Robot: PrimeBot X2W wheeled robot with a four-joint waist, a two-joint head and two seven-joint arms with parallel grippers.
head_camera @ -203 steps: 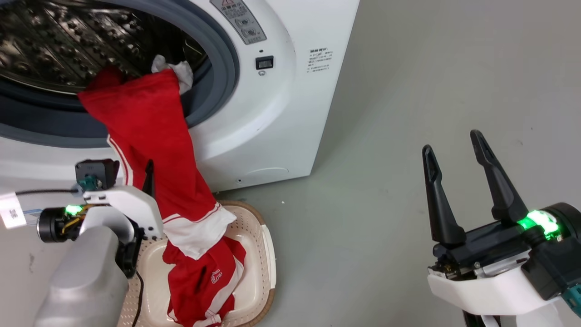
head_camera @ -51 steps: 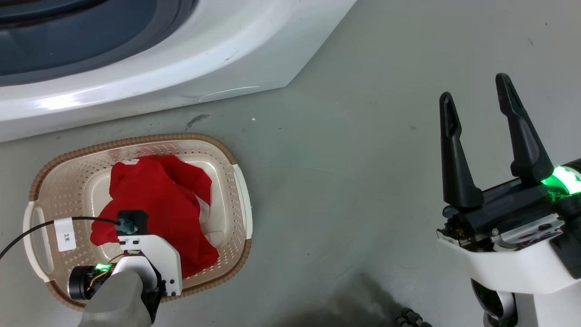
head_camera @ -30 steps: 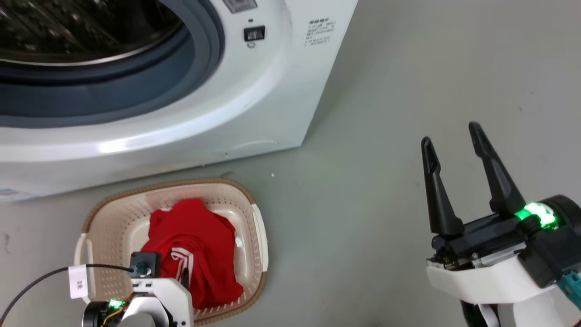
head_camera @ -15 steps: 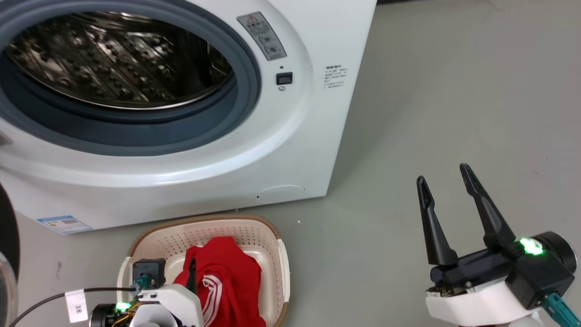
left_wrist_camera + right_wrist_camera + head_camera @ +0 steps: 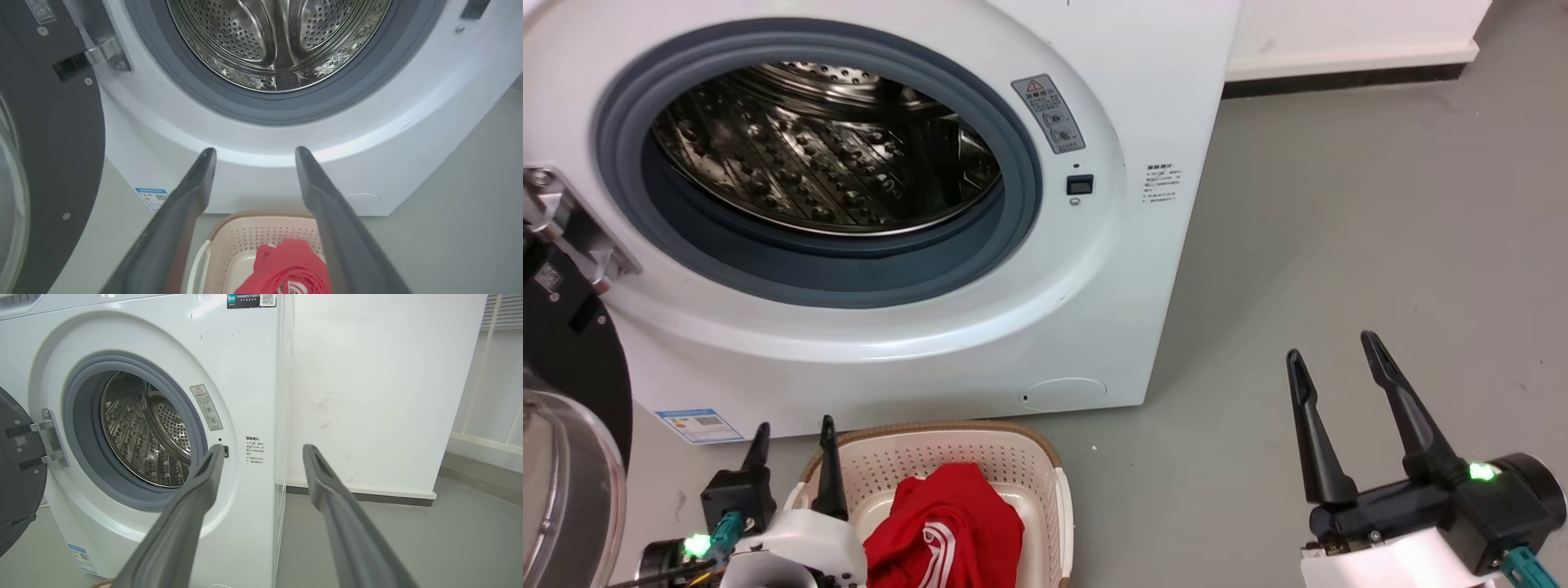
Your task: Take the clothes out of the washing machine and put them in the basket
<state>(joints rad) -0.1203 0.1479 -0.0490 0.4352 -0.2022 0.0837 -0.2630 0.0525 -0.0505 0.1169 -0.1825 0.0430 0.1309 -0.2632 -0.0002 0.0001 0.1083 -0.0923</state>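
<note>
- The clothes (image 5: 943, 531), earlier hanging from the washing machine (image 5: 1094, 310), now lie in the basket (image 5: 980, 445).
- Left end effector (image 5: 794, 425), right end effector (image 5: 1331, 347): fingers apart, empty; task looks done.

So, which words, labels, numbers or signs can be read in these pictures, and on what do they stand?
Grey sticker on the washing machine: warning triangle sign; words too small.
Printed block beside it: too small.
Blue label low on the front: too small.
QR sticker at the top: blurred.
</note>
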